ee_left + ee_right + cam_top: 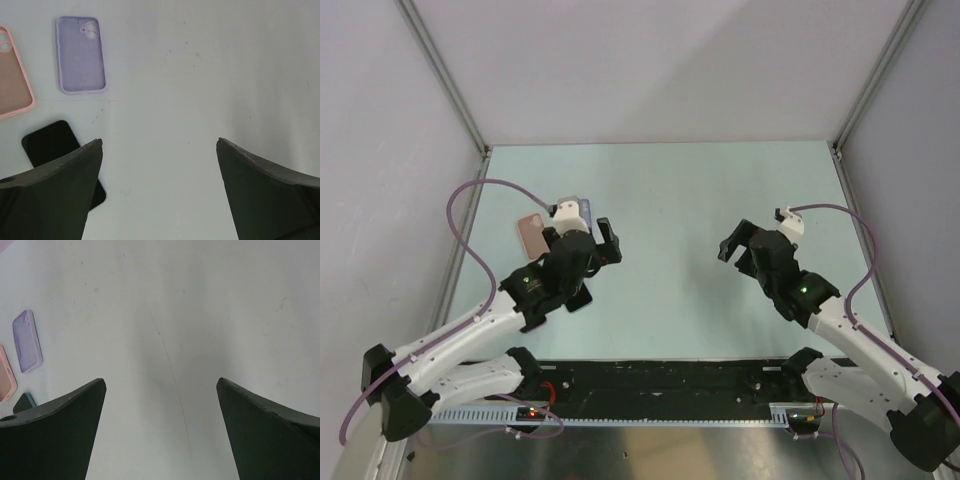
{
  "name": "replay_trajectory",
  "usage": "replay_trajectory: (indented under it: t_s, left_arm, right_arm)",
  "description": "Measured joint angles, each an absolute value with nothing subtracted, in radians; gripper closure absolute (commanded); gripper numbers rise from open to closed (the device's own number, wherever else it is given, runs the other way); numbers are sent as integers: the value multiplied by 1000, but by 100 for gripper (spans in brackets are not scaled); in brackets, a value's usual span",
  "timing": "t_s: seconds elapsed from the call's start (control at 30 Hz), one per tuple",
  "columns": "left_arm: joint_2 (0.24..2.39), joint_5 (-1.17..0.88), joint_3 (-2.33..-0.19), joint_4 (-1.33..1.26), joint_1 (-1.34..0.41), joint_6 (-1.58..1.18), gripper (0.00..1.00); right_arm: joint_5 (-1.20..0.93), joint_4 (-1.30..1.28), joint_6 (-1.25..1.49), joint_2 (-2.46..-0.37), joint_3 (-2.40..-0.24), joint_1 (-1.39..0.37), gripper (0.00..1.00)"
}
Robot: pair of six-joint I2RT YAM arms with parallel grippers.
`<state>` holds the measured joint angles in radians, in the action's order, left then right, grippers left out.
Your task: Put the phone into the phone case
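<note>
The black phone (50,147) lies flat on the table, its near end under my left gripper's left finger (55,195). A corner of it shows in the right wrist view (23,401). The salmon-pink phone case (12,80) lies empty, open side up, just beyond the phone at the left edge; it also shows in the top view (530,235) and in the right wrist view (6,374). My left gripper (159,142) (582,238) hovers open and empty, to the right of the phone. My right gripper (161,381) (748,245) is open and empty over bare table at the right. In the top view the left arm hides most of the phone.
A lilac phone case (81,55) lies open side up to the right of the pink one, also seen in the right wrist view (27,340) and partly under the wrist camera in the top view (576,206). White walls with metal posts (450,90) enclose the table.
</note>
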<state>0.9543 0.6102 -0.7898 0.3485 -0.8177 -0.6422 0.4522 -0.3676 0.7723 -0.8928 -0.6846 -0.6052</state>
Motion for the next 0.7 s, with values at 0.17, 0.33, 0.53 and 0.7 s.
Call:
replay_trajectory:
  t_s: [0.17, 0.33, 0.53, 0.7]
  left_arm:
    - [993, 626, -822, 347, -810, -628, 0]
    - [1042, 620, -852, 349, -755, -631, 0]
    - [1197, 559, -971, 355, -578, -654, 1]
    - [1424, 487, -1139, 338, -449, -658, 14]
  right_arm:
    - [427, -364, 749, -896, -685, -583, 1]
    - [399, -361, 730, -911, -685, -550, 1]
    - [355, -358, 708, -916, -685, -503, 0]
    - [312, -350, 698, -915, -685, -477, 1]
